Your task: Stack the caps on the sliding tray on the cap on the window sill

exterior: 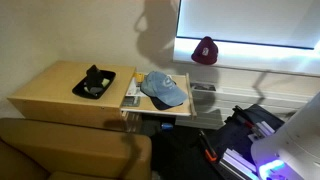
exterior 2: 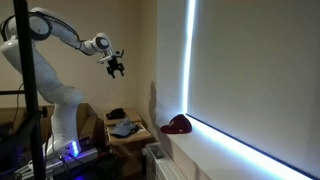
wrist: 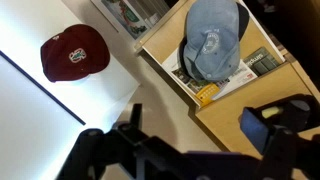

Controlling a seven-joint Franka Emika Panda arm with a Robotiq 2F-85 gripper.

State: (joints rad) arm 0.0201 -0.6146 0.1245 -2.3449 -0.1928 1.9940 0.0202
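A faded light blue cap (exterior: 162, 90) (wrist: 213, 45) lies on papers on the pale wooden sliding tray (exterior: 160, 112). A dark cap (exterior 2: 117, 114) lies just underneath it, mostly hidden in the wrist view. The maroon cap (exterior: 204, 50) (exterior 2: 180, 124) (wrist: 73, 53) rests on the pale window sill (exterior: 262, 58) (exterior 2: 232, 150) below the bright window. My gripper (exterior 2: 115, 65) (wrist: 195, 135) hangs high in the air, well above the tray and the sill. It is open and holds nothing. It does not show in the exterior view that looks down on the tray.
A wooden table top (exterior: 50, 95) carries a small black tray (exterior: 94, 84) beside the sliding tray. A brown sofa back (exterior: 70, 150) fills the near corner. The white robot base (exterior 2: 65, 120) stands next to the tray, with cables and gear (exterior: 240, 135) on the floor.
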